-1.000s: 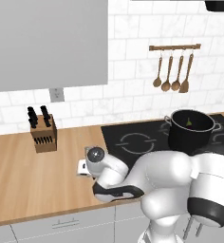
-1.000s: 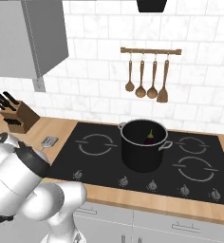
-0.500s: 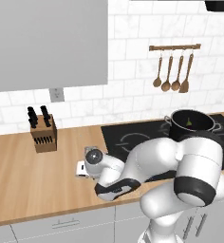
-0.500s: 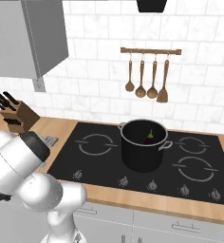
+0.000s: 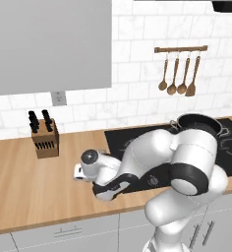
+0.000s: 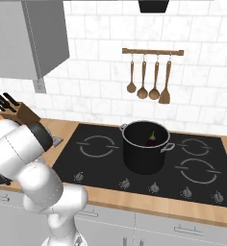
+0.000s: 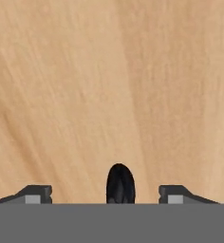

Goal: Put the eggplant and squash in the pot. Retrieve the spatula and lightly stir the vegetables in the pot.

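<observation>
Since the earlier frames, arm shifted toward frame upper left in left base view, hand dropped to the tabletop (image 5: pixel 19 197); pot and rack things unmoved.

Spatula handle (image 7: pixel 120 184): slim black tip at bottom center of hand view, between the two end effector (image 7: pixel 105 193) fingertips, on bare wood. Long axis looks to run up-down in that frame, near end toward the camera; head can't be seen, so which way it points is unclear.

End effector jaws apart, straddling the handle, not clamped on it, nothing held.

Step in hand, as I judge: grab spatula. Keep handle centered, close across its narrow width, lift level.

Eggplant (image 6: pixel 152 140) sits inside pot (image 6: pixel 144 154), center of right base view, on the black cooktop (image 6: pixel 101 158). Squash can't be made out. Wooden spoons (image 6: pixel 149 77) hang upper center.
</observation>
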### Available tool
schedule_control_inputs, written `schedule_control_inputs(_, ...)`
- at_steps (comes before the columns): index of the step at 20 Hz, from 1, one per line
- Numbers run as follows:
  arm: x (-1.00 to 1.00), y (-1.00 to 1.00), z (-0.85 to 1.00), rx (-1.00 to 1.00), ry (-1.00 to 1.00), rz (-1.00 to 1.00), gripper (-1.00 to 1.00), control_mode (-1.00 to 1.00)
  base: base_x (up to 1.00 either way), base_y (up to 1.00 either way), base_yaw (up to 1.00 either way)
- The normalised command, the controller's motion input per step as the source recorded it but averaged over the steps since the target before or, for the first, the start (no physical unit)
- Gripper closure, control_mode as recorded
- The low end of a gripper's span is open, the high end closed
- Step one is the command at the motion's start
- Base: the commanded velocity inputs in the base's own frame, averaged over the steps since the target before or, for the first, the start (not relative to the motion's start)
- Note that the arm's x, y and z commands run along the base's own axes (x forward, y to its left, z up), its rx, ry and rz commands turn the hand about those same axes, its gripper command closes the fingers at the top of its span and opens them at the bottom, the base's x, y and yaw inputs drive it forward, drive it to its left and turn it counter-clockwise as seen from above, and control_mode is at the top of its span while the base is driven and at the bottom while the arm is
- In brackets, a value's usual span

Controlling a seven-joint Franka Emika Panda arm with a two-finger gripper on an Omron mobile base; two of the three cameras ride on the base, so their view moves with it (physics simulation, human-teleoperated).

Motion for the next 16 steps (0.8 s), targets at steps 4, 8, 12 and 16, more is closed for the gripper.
schedule_control_inputs(4, 0.00, 0.20, -0.33, 0.00, 0.03, 0.00, 1.00, -1.00, 0.00, 0.00, 0.00)
schedule_control_inputs(8, -0.01, 0.03, -0.07, 0.00, 0.00, 0.00, 1.00, -1.00, 0.00, 0.00, 0.00)
schedule_control_inputs(12, -0.13, -0.03, 0.00, 0.00, -0.01, 0.00, 1.00, -1.00, 0.00, 0.00, 0.00)
schedule_control_inputs(16, -0.28, -0.07, 0.33, 0.00, -0.10, -0.03, 1.00, -1.00, 0.00, 0.00, 0.00)
